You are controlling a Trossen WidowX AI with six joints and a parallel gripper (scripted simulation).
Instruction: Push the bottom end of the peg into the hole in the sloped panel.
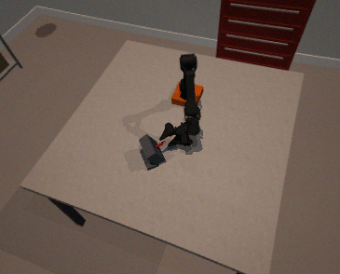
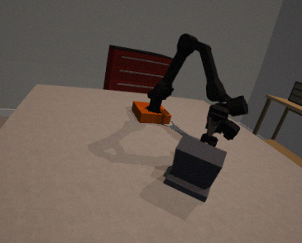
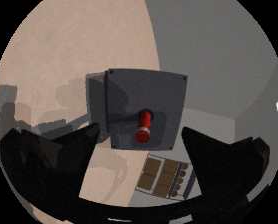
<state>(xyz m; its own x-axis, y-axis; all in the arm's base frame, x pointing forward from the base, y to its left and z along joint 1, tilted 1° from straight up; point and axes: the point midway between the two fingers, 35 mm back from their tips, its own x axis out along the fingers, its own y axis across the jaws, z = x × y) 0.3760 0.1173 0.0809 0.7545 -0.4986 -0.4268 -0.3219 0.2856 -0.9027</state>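
Note:
The red peg stands out of the hole in the face of the dark grey sloped panel. Its inner end is hidden in the hole; its outer end, with a pale ring near it, points toward the wrist camera. How deep it sits cannot be told. My gripper is open and empty. In the wrist view its fingers stand wide on both sides of the peg, apart from it. In the exterior view the panel block hides the peg and part of the fingertips.
The orange base of the arm stands on the table behind the panel. The panel's low foot rests on the table. A red drawer cabinet stands beyond the table.

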